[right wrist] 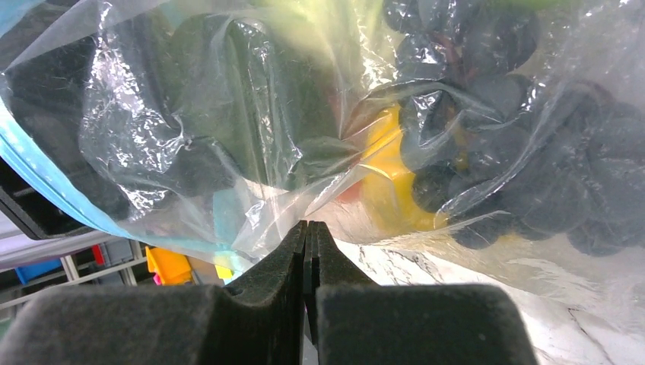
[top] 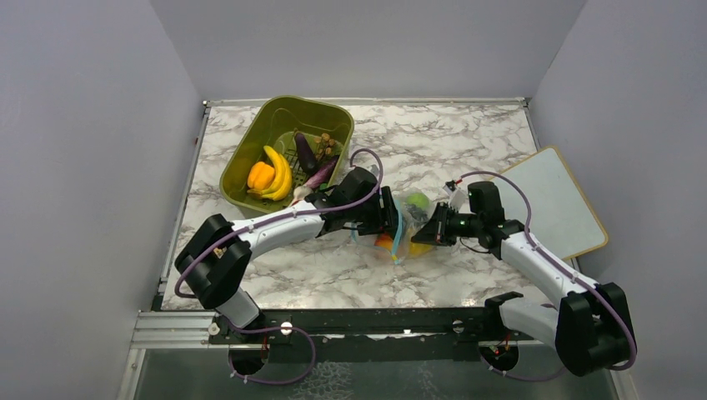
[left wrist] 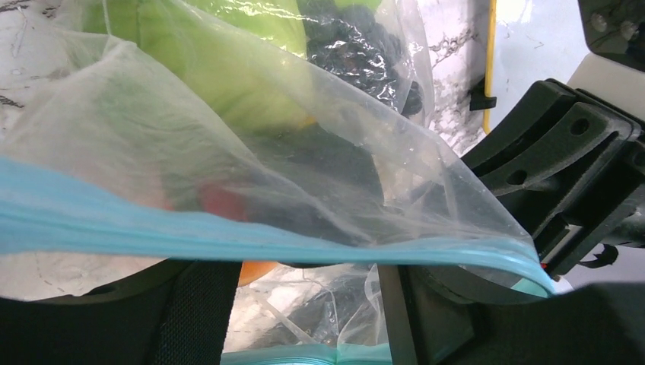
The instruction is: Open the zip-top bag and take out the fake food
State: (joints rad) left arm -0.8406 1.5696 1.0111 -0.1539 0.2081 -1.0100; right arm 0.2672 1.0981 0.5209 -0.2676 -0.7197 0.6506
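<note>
The bag [top: 406, 227] is mid-table [top: 467, 142], right between the two arms, and the fake food [right wrist: 388, 179] is all inside it: a green piece, something yellow, a bit of orange and a dark bumpy cluster [right wrist: 517, 152]. The right gripper [right wrist: 308, 228] has its fingers squeezed together on a pucker of film on the bag's side. The left gripper [top: 385, 218] is at the mouth end with its fingers apart. The blue zip strip [left wrist: 228, 239] runs across just above them and a second strip edge shows below, so I'd guess the mouth is at least partly open. Can't tell if the left one actually has anything pinched.

What worries me:
- The right pinch is on thin, slick film only, not on the strip. Any tug from the left could slide the film out, or just drag the whole bag along.
- If the left closes now, it probably grabs film rather than food, since film is draped right between its fingers.
- The two grippers sit close together across the bag, so a sloppy reach-in could knock them into each other.
- The round pieces could roll away once they tip out.
</note>
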